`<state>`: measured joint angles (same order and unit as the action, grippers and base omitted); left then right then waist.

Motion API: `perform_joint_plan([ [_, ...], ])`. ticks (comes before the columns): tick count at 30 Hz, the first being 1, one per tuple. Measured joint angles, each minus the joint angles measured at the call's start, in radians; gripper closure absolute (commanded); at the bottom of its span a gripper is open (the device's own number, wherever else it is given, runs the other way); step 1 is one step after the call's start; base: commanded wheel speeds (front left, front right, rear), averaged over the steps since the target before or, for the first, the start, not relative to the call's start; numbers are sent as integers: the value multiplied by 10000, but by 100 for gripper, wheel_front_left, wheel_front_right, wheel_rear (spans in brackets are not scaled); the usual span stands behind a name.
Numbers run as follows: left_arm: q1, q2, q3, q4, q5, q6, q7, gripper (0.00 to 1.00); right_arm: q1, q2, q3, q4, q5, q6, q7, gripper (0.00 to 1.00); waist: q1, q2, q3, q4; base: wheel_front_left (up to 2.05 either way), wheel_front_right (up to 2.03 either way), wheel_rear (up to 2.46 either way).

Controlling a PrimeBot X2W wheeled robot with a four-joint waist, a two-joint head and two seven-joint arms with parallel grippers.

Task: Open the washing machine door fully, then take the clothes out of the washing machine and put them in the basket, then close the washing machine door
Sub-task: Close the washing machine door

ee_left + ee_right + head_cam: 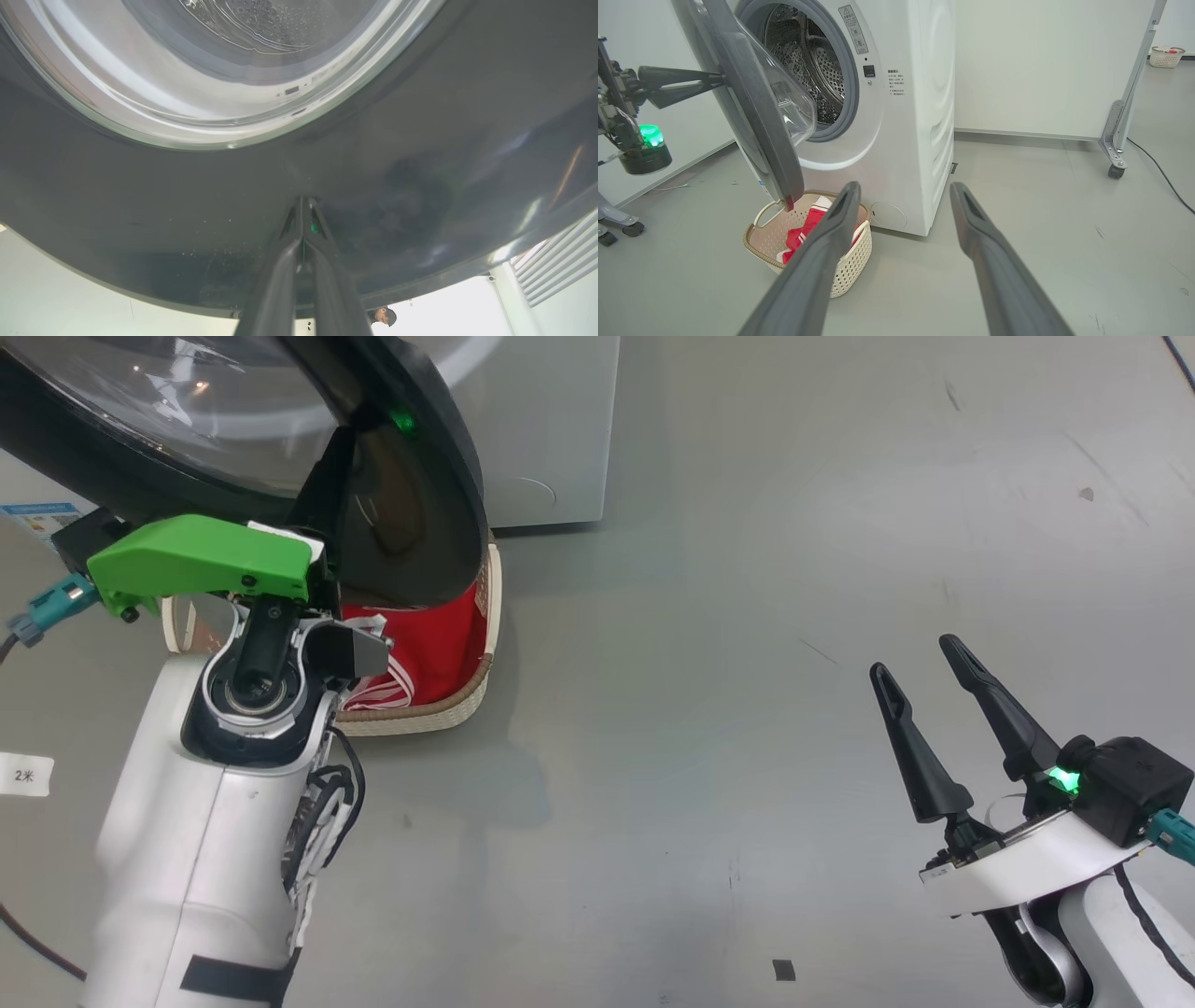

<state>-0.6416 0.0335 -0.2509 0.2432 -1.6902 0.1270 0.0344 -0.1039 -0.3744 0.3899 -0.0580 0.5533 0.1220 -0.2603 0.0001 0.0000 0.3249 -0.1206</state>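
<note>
Against the washing machine door (pixel 420 163) — left claw (pixel 303 205), pinched together.

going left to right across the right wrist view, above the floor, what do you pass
left gripper → washing machine door → washing machine → wheeled metal stand → far basket

A bare test lab or robot workroom is shown, not a home. A white washing machine (pixel 906 116) is stood alone on a smooth grey floor (pixel 1041 210), backed by plain white walls (pixel 1041 60). A metal frame on castors (pixel 1113 121) is seen at one side. A black cable (pixel 1157 170) is trailed across the floor, and a small white label (pixel 25 775) is stuck to it.
</note>
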Motion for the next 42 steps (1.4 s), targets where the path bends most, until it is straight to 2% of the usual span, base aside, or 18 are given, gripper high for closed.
perform_joint_plan([
  [15, -1433, -6, -508, 1350, -430, -201, -1565, 100, -362, 6, 58, 40, 190, 0, 0, 0, 0, 0, 498, -864, 0, 0, 0],
  [16, -1580, -8, -673, 1547, -472, -360, -1641, 100, -366, 10, 12, 65, 211, 0, 0, 0, 0, 0, 556, -947, 0, 0, 0],
  [21, -1845, -15, -1068, 1994, -821, -556, -1772, 100, -367, 13, -82, 136, 263, 0, 0, 0, 0, 0, 621, -1033, 0, 0, 0],
  [28, -1881, -29, -1691, 2642, -871, -968, -1745, 100, -366, 98, -347, 245, 261, 0, 0, 0, 0, 0, 445, -886, 0, 0, 0],
  [36, -1111, 48, -2847, 3486, 67, -1152, -1252, 100, -333, 169, -566, 303, 236, 0, 0, 0, -1, 0, 95, -459, 0, 0, 0],
  [42, -551, 924, -4067, 3626, 1649, -1390, -1104, 100, -176, 215, -828, 349, 144, 0, 0, 0, 0, 0, -270, -26, 0, 0, 0],
])
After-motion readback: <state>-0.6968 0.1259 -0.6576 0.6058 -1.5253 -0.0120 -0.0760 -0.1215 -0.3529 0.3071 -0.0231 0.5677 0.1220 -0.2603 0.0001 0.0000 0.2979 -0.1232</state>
